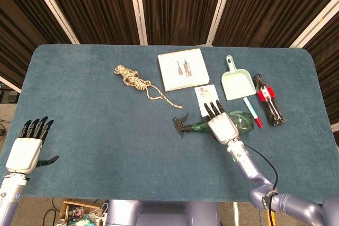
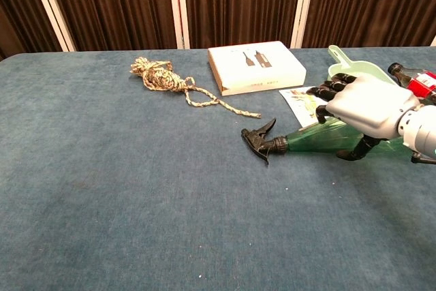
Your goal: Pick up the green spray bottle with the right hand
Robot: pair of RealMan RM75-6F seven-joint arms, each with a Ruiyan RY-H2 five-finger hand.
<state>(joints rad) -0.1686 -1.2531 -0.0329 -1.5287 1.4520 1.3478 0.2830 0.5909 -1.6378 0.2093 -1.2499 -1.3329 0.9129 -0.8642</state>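
both hands spread; right hand (image 1: 221, 126) palm-down over green spray bottle (image 2: 320, 138), seemingly ungripped.

Rope (image 1: 134, 81) left of box (image 1: 183, 69)

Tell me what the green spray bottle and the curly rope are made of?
The green spray bottle looks like clear, shiny green plastic, since you can see through it, with a black matte plastic nozzle. The rope looks like rough braided fibre, tan and speckled; whether it is cotton or synthetic I cannot tell.
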